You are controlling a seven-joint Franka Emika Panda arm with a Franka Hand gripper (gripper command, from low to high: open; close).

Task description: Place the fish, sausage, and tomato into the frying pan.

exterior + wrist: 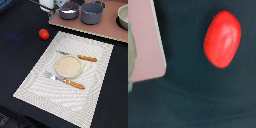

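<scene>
We find the gripper (pixel 50 6) at the top edge of the exterior view, a pale body above the near-left corner of the pinkish board (pixel 100 29); its fingers are not resolved in either view, so we cannot tell whether it is parted or closed. The wrist view shows no fingers, only the tomato (pixel 222 39) on dark cloth and a pink board corner (pixel 145 40) with a grey-green edge beside it. There the tomato reads as an oval, long axis slightly tilted from the picture's vertical; the exterior view renders it a round ball (pixel 44 34) on the black table (pixel 15 60), apart from the placemat (pixel 35 82).

Counts, exterior view: one tomato, one frying pan, one grey pot (pixel 92 13), one tan plate (pixel 67 66), two orange-handled utensils (pixel 75 84). Fish and sausage: not discernible.
</scene>
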